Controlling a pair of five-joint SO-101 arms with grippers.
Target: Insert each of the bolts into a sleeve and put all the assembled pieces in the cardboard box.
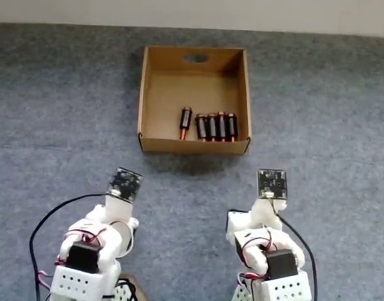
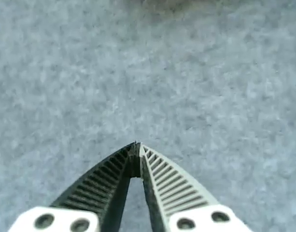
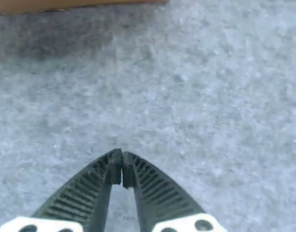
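The cardboard box [image 1: 153, 94] stands at the far middle of the grey carpet. Inside it lie several assembled bolt-and-sleeve pieces: one [image 1: 186, 121] lies apart at a slight angle, the others [image 1: 217, 126] sit side by side against the near wall. Both arms are drawn back at the near edge, well short of the box. My left gripper [image 2: 136, 146] is shut with nothing in it, over bare carpet. My right gripper [image 3: 121, 154] is shut and empty too, with the box's near wall [image 3: 75, 5] farther ahead of it.
Grey carpet [image 1: 54, 125] covers the whole table around the box. A black cable [image 1: 44, 222] loops beside the left arm's base, and another runs by the right arm [image 1: 301, 241]. The box has an oval handle hole [image 1: 196, 59] in its far wall.
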